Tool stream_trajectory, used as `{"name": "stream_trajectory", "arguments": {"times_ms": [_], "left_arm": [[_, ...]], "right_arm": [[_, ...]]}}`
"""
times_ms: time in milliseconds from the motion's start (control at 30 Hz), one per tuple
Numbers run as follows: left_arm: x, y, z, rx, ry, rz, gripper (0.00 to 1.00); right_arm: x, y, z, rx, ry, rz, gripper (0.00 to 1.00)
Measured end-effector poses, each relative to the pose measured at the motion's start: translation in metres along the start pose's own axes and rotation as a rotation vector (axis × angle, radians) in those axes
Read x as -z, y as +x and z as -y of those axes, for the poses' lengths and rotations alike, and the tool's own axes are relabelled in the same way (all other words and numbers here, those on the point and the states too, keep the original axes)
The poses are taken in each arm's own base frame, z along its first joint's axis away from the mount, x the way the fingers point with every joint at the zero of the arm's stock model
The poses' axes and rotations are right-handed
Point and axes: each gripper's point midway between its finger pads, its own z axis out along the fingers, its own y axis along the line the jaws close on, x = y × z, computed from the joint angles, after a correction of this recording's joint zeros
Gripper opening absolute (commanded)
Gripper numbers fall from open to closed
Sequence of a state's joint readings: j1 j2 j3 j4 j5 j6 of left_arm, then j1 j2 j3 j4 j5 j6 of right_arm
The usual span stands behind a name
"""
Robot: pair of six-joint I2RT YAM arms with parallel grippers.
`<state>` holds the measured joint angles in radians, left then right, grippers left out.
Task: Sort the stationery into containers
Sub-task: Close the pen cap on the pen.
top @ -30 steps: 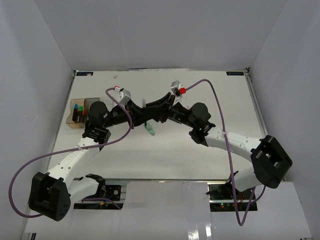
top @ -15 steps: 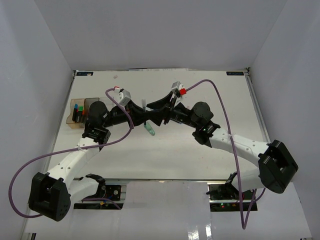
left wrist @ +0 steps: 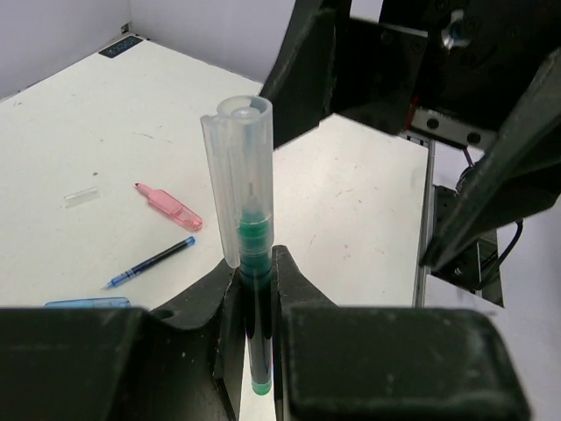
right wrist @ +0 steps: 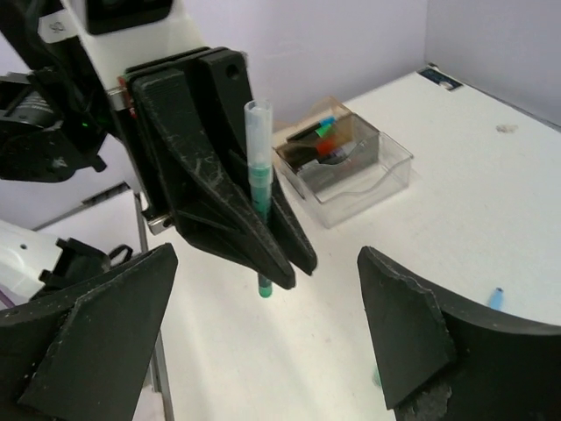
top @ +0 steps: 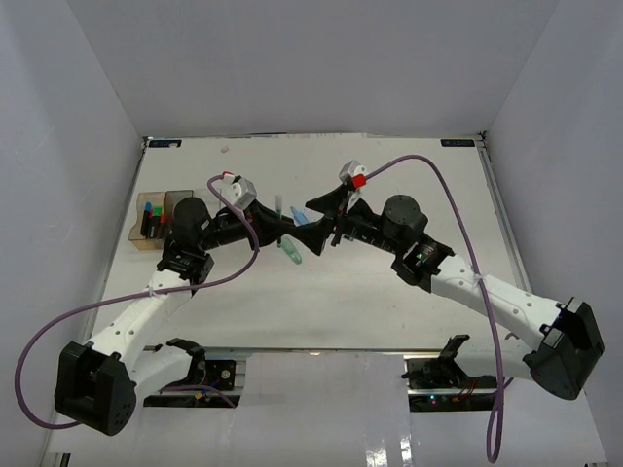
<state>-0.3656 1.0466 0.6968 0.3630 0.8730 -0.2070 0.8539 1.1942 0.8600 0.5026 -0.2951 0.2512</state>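
Note:
A green pen (left wrist: 250, 254) with a clear cap stands upright between my left gripper's (left wrist: 254, 281) jaws, which are shut on its barrel. The right wrist view shows that pen (right wrist: 259, 175) from the other side, its green tip poking below the left fingers (right wrist: 228, 202). My right gripper (right wrist: 267, 324) faces it, open wide, with nothing between its fingers. From above, the two grippers meet over the table's middle, left gripper (top: 282, 226) and right gripper (top: 313, 226) apart. The containers (top: 136, 233) sit at the far left, holding highlighters with coloured caps (right wrist: 326, 132).
Loose on the table lie a pink tapered piece (left wrist: 171, 208), a thin blue pen (left wrist: 151, 262), a small clear cap (left wrist: 81, 196) and a blue piece (left wrist: 88, 303). A green tapered piece (top: 292, 252) lies below the grippers. White walls enclose the table.
My right gripper has opened and drawn back to the right, away from the pen. The left gripper stays shut on the green pen and has barely moved.

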Motion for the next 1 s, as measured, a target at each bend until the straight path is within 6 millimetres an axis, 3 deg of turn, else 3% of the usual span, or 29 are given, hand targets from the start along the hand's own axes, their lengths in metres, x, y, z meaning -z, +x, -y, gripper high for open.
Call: {"name": "stream_trajectory", "arguments": {"times_ms": [100,167,333,400,533,800,900,1000], "left_arm": [[0.001,0.001,0.000,-0.007,-0.004,-0.007,0.19],[0.001,0.002,0.000,-0.009,-0.004,-0.011,0.19],[0.002,0.006,-0.001,-0.005,-0.006,-0.021,0.19],[0.002,0.006,-0.001,-0.003,-0.007,-0.024,0.19],[0.002,0.007,-0.002,-0.001,-0.016,-0.026,0.19],[0.002,0.009,-0.005,0.009,-0.034,-0.031,0.19],[0.003,0.010,-0.006,0.014,-0.038,-0.035,0.19],[0.003,0.011,-0.007,0.016,-0.043,-0.036,0.19]], "right_arm": [[-0.003,-0.015,0.006,0.015,0.052,-0.025,0.90],[-0.007,-0.036,0.009,0.035,0.082,-0.012,0.91],[-0.022,-0.076,0.013,0.061,0.116,0.007,1.00],[-0.029,-0.080,0.015,0.066,0.121,-0.003,0.91],[-0.044,-0.069,0.020,0.055,0.125,-0.057,0.84],[-0.062,-0.020,0.024,0.018,0.134,-0.190,0.62],[-0.065,-0.015,0.022,0.014,0.129,-0.201,0.54],[-0.066,-0.015,0.020,0.012,0.125,-0.201,0.54]]}}
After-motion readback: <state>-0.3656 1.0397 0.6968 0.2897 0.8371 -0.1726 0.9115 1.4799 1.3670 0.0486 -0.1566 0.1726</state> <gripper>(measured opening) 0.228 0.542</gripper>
